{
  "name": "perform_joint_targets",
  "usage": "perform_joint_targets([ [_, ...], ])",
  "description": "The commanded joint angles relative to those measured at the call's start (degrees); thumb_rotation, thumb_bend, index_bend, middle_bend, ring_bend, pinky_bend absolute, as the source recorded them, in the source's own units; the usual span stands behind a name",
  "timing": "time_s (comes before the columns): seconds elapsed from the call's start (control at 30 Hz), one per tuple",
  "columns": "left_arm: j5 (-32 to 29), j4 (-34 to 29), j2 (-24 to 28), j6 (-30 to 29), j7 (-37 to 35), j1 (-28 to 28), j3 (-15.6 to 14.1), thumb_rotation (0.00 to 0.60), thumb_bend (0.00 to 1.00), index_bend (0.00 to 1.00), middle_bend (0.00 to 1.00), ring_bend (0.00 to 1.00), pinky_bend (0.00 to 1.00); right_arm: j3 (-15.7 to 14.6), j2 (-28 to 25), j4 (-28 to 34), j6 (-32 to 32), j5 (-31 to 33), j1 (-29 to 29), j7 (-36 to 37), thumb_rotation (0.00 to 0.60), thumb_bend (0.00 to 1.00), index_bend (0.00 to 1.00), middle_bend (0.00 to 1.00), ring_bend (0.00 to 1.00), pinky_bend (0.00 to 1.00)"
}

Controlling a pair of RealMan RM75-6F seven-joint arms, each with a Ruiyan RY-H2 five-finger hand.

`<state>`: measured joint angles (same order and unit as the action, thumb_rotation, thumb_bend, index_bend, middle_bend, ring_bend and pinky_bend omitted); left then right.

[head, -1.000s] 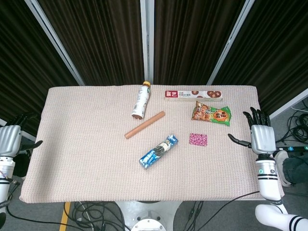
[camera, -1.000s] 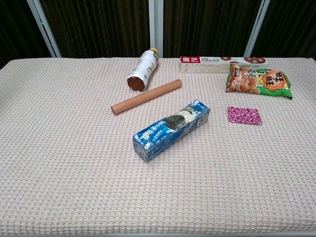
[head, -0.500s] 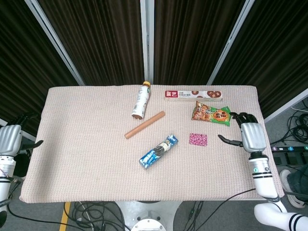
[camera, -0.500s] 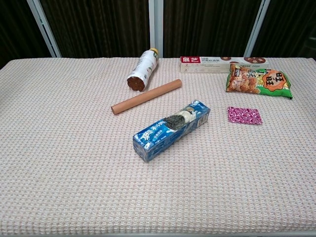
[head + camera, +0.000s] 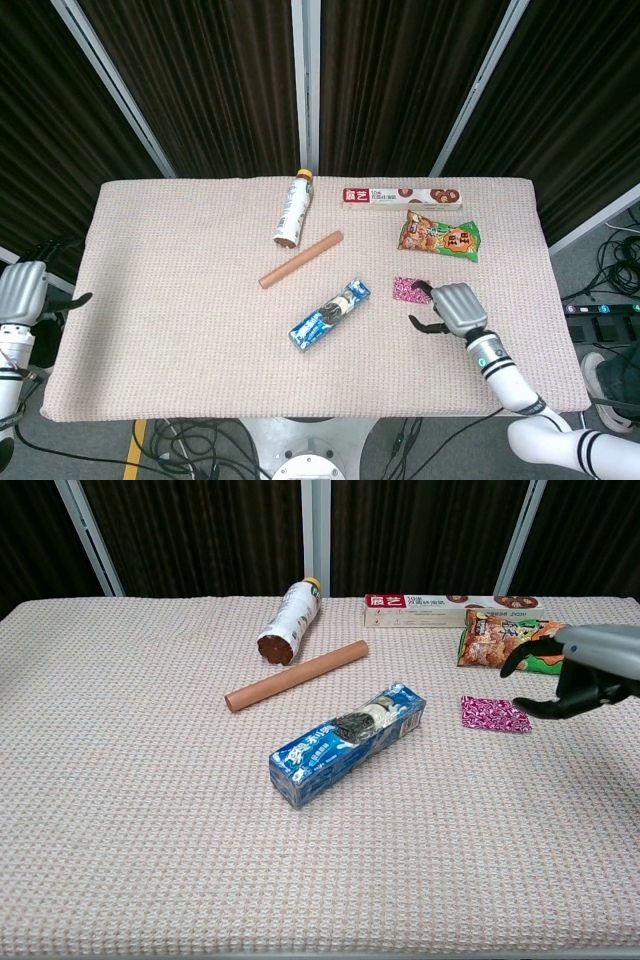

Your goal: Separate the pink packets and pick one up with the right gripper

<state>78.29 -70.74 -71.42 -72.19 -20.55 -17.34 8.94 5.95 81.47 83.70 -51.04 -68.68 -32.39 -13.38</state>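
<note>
Table (image 5: pixel 150 330) under pink-beige waffle cloth; dark pleated curtains (image 5: pixel 210 80) with white frame bars behind it; grey floor, black cables (image 5: pixel 200 440) below.

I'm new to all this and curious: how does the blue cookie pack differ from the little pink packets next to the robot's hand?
The blue cookie pack is long and boxy, lying diagonally; the pink packets are small, flat and shiny. The right hand hovers by the pink packets, while the cookie pack sits alone mid-table. Both rest on the tablecloth.

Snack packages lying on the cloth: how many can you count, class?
4: the blue cookie pack mid-table, the long red-and-white box at the far edge, the orange-green bag below it, the pink packets by the right hand.
</note>
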Motion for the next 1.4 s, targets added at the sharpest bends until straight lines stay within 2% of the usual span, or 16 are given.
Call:
perform_joint_targets([
  [0.03,1.0,-0.2,-0.1,-0.8,-0.4,0.3,-0.6,0.600,0.00,0.28,0.29,0.23,0.26,-0.2,4.4,-4.3,2.3,3.4,-2.2,-3.5,0.267,0.33,0.24,1.00,1.00,1.00],
  [0.17,2.0,0.0,-0.3,-1.5,-0.6,0.8,-1.4,0.600,0.00,0.28,0.29,0.23,0.26,0.5,7.2,-6.7,2.5,5.4,-3.2,-5.4,0.266,0.33,0.22,1.00,1.00,1.00],
  [0.43,3.1,0.3,-0.3,-2.5,-0.3,1.6,-2.5,0.600,0.00,0.28,0.29,0.23,0.26,0.5,9.3,-7.8,1.4,6.5,-4.1,-8.6,0.263,0.32,0.21,1.00,1.00,1.00],
  [0.77,4.6,-0.4,0.1,-2.5,-1.2,1.5,-3.4,0.600,0.00,0.28,0.29,0.23,0.26,0.5,11.5,-9.0,1.0,14.4,-4.6,-15.6,0.240,0.29,0.19,1.00,1.00,1.00],
  [0.93,4.5,0.1,0.0,-2.0,-1.7,1.2,-3.4,0.600,0.00,0.28,0.29,0.23,0.26,0.9,12.0,-10.5,2.8,18.1,-5.1,-16.0,0.239,0.29,0.19,1.00,1.00,1.00],
  [1.4,4.3,1.0,-0.2,-1.5,-2.4,0.9,-3.4,0.600,0.00,0.28,0.29,0.23,0.26,1.0,13.2,-12.9,4.7,19.0,-6.3,-14.2,0.235,0.29,0.19,1.00,1.00,1.00],
])
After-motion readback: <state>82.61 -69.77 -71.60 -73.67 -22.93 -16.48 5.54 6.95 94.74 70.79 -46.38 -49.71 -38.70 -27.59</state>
